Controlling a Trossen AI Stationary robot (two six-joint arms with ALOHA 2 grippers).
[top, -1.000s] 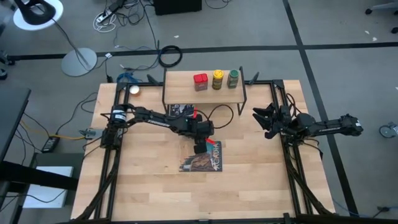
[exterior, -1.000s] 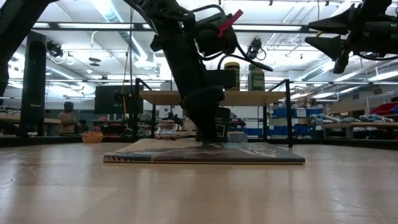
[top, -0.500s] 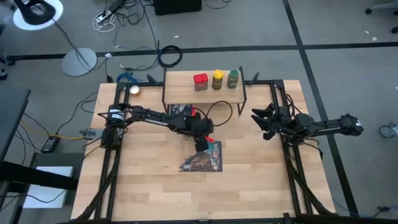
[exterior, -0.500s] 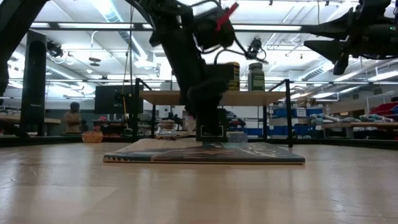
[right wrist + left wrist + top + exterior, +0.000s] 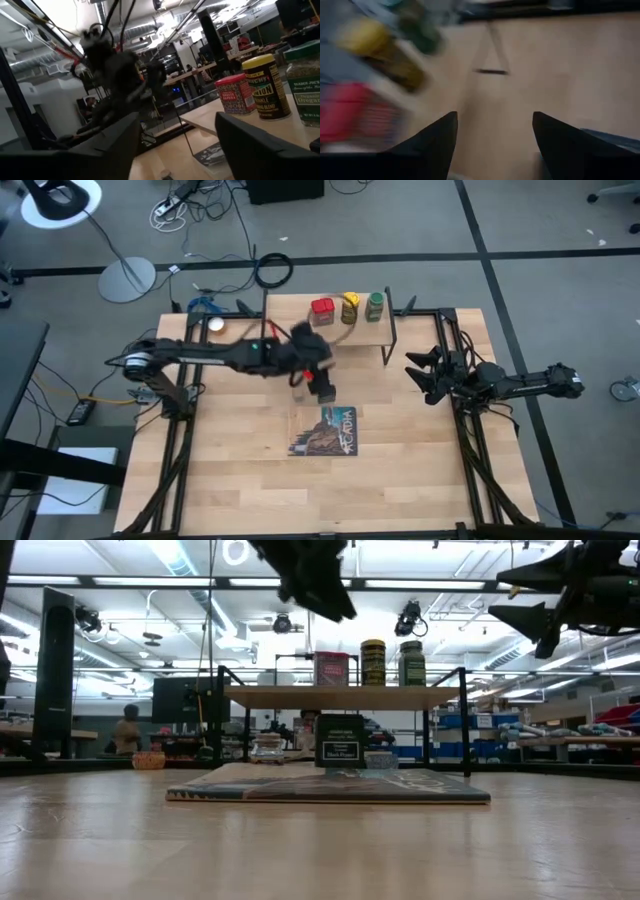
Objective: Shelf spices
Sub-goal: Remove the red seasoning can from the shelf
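The shelf [image 5: 300,330] [image 5: 280,697] carries the red tin [image 5: 322,308] [image 5: 332,668], the yellow-capped jar [image 5: 349,305] [image 5: 373,662] and the green-capped jar [image 5: 375,304] [image 5: 411,662]. The black tin [image 5: 325,392] [image 5: 340,740] stands upright at the book's far edge. The tiny clear jar [image 5: 297,380] [image 5: 268,748] stands on the table to its left. My left gripper [image 5: 314,366] [image 5: 325,595] [image 5: 492,145] is open and empty, raised high over the tin in front of the shelf. My right gripper [image 5: 425,375] [image 5: 520,595] [image 5: 175,145] hovers open at the table's right.
The flat picture-covered book [image 5: 325,432] [image 5: 330,785] lies mid-table, near of the shelf. A small white round thing [image 5: 215,325] sits at the far left corner. Black frame rails [image 5: 180,440] run along both table sides. A person [image 5: 127,730] stands in the room beyond.
My left gripper has risen from the black tin at the book, gone up high and swung toward the far edge and the shelf, its arm lifting with it. The black tin stays standing upright where the gripper was. The right arm has kept still.
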